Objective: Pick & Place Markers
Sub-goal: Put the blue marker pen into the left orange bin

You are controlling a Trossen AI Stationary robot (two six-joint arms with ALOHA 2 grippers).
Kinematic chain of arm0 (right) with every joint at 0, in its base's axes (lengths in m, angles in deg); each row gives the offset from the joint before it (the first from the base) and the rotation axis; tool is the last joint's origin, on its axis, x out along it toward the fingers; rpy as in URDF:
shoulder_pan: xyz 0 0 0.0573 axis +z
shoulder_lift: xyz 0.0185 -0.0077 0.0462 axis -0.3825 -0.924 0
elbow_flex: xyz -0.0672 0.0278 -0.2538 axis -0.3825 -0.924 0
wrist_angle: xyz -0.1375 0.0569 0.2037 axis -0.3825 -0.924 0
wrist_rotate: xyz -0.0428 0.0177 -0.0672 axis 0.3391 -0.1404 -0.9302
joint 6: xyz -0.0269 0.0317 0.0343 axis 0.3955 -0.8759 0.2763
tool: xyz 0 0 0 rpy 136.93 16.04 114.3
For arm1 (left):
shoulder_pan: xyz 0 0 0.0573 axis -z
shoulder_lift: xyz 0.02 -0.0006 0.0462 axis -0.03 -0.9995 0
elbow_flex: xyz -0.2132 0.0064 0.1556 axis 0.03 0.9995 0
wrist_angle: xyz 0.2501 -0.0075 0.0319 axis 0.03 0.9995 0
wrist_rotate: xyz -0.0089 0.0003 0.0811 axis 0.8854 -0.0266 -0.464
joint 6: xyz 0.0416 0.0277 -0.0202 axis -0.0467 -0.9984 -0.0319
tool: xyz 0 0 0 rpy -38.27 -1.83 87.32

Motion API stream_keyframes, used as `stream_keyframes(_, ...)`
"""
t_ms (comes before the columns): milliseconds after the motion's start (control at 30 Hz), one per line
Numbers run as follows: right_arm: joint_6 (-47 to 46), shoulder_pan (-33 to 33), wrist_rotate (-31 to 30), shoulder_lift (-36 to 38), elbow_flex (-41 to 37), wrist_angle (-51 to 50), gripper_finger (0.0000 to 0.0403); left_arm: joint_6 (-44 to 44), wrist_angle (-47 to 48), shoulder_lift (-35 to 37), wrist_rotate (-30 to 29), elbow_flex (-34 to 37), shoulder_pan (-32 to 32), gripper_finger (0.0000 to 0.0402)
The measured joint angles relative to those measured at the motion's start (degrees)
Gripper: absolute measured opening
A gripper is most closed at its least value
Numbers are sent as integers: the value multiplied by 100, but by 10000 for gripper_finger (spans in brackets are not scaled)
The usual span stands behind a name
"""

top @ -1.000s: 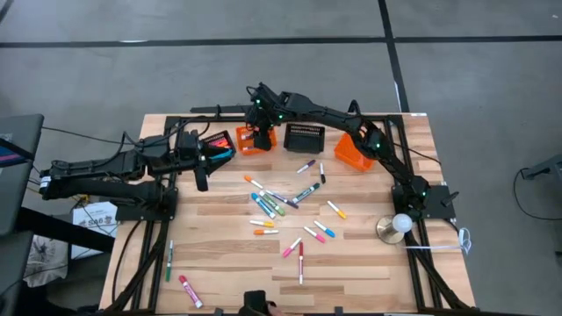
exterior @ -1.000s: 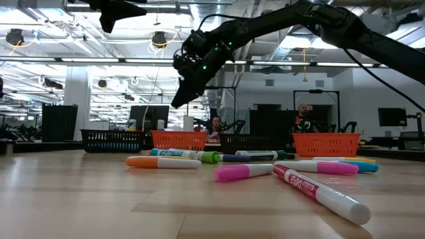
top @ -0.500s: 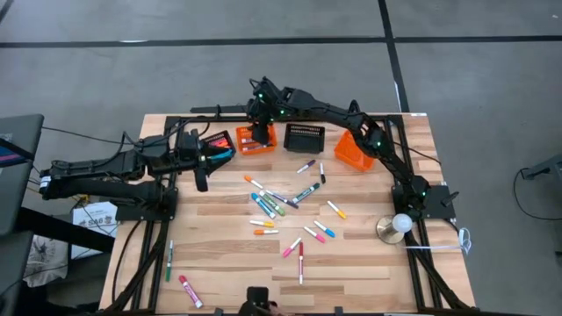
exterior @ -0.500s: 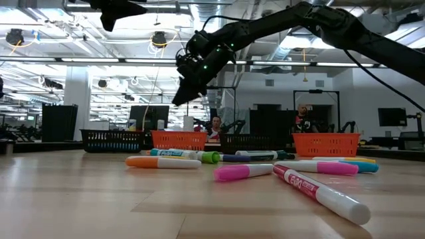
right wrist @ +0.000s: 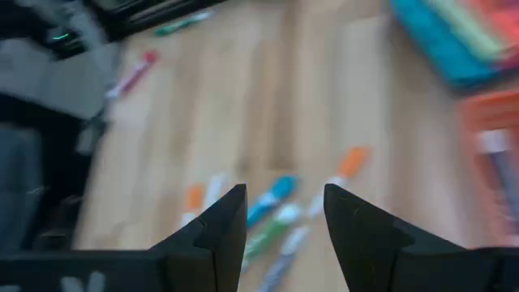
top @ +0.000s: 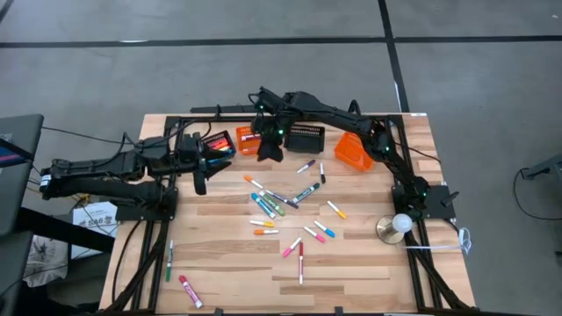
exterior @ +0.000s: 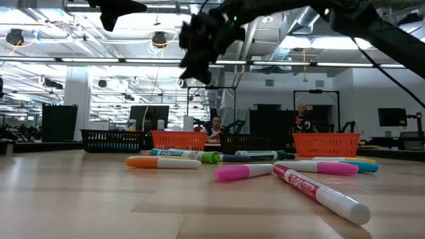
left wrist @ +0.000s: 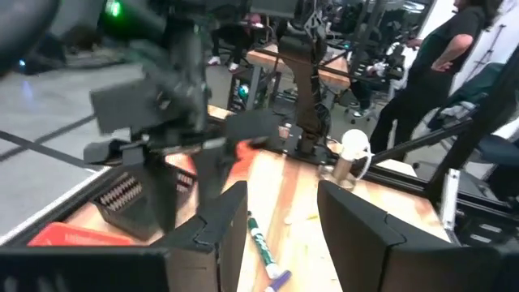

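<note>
Your right tool (top: 269,151) hangs in the air with its fingers apart and nothing between them. It is above the counter (top: 369,263), at about 11 o'clock from the middle, just in front of the orange basket (top: 248,141). The markers (top: 274,204) lie spread over the middle of the counter, at about 6 o'clock from that tool. A few more lie at 7 o'clock near the corner.

Pick one marker that lies alone. Come straight down over its middle. Turn the tool so the fingers cross the marker, not run along it. Close gently, then lift.

Your left tool (top: 201,179) waits at 9 o'clock, fingers apart, holding nothing.
</note>
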Motion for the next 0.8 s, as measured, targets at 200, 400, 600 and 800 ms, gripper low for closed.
stream_keyframes(200, 17, 354, 109, 503, -9, -306, 155, 149, 76, -43, 18, 2, 166, 150)
stream_keyframes(400, 54, 656, -456, 1146, -168, -398, 159, 296, 135, -240, 19, 7, 470, 150)
stream_keyframes(600, -108, 862, -1375, 1822, -681, -432, 158, 367, 129, -582, 25, 4, 685, 150)
stream_keyframes(800, -654, 977, -2391, 2829, -2117, 246, 155, 369, 133, -998, 15, 4, 710, 150)
